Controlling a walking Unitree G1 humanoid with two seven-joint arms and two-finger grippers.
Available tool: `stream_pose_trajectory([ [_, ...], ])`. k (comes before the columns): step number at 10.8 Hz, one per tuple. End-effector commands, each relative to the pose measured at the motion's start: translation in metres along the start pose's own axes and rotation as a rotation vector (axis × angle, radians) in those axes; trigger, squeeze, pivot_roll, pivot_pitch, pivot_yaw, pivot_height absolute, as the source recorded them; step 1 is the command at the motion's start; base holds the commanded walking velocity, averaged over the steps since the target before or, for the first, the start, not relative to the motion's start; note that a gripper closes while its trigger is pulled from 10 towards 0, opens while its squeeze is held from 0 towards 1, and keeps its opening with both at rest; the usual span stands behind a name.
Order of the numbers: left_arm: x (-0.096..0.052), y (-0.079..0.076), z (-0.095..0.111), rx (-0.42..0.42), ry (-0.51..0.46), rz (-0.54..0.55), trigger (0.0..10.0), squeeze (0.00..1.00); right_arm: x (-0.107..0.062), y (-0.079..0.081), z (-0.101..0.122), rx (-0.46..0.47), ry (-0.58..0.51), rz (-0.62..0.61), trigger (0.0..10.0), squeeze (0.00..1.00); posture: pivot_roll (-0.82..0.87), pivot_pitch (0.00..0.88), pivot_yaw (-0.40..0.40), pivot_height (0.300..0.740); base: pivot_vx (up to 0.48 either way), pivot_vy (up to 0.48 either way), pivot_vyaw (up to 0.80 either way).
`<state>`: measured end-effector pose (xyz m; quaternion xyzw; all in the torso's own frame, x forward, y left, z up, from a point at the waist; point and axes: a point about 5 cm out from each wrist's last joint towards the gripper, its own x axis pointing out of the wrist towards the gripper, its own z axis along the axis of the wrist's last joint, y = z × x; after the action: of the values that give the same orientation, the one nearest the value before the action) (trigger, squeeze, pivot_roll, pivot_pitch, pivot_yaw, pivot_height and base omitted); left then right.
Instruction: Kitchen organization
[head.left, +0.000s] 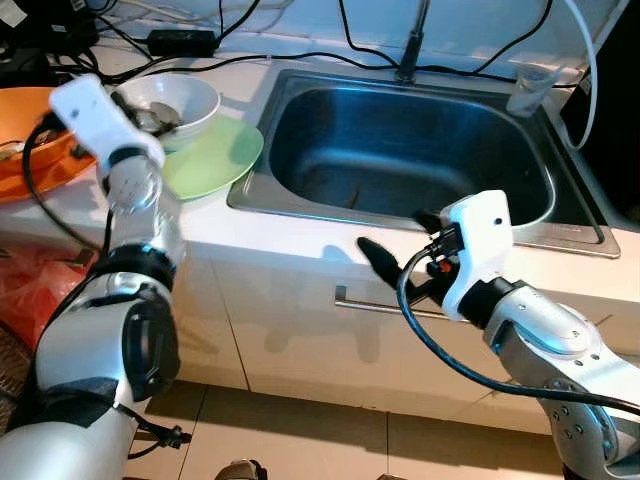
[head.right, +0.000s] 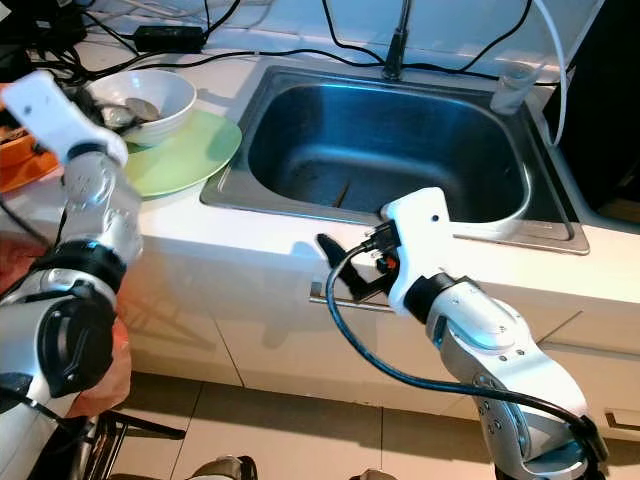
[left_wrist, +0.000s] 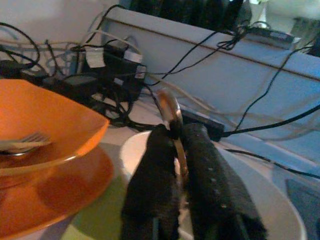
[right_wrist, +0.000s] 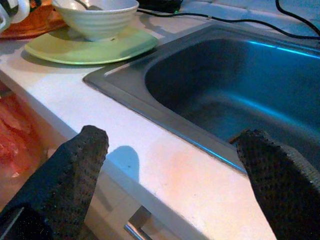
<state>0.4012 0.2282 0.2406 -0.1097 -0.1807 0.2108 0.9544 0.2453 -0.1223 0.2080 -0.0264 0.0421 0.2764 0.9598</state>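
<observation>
On the white countertop (head.left: 300, 235) beside the steel sink (head.left: 400, 150), one white bowl (head.left: 175, 105) is seen standing on one green plate (head.left: 215, 160), and one orange bowl (left_wrist: 45, 120) with a fork and other cutlery in it is stacked on an orange plate (left_wrist: 55, 192) just beside them. The left gripper (left_wrist: 175, 165) is held over the white bowl, its two fingers pressed together on one metal spoon (left_wrist: 170, 112), whose bowl end stands up above the fingertips. The right gripper (right_wrist: 175, 165) is held at the front edge of the counter before the sink, its two fingers (right_wrist: 75, 170) spread wide and nothing gripped between them. One clear cup (head.left: 527, 88) is seen at the far right corner of the sink, near one tap (head.left: 408, 50). Several black cables (head.left: 300, 55) are laid along the back of the counter.
</observation>
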Motion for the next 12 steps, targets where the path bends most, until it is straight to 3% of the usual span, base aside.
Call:
stream_pose_trajectory([
  [1,0.002,-0.01,0.009,-0.003,-0.037,-0.034,0.0,0.0,0.0,0.002,0.003,-0.003,-0.012,0.018,10.0,0.0,-0.21,0.08,-0.026,0.74,0.0,0.0,0.0],
  [8,0.004,-0.031,0.029,-0.023,-0.136,-0.103,0.0,0.0,0.011,0.002,0.005,-0.001,-0.044,0.023,10.0,0.0,-0.17,0.044,-0.013,0.74,0.0,0.0,0.0],
  [12,-0.007,-0.05,0.028,-0.013,-0.182,-0.18,0.0,0.0,0.02,0.001,0.006,-0.002,-0.064,0.026,10.0,0.0,-0.14,0.028,-0.016,0.74,0.0,0.0,0.0],
])
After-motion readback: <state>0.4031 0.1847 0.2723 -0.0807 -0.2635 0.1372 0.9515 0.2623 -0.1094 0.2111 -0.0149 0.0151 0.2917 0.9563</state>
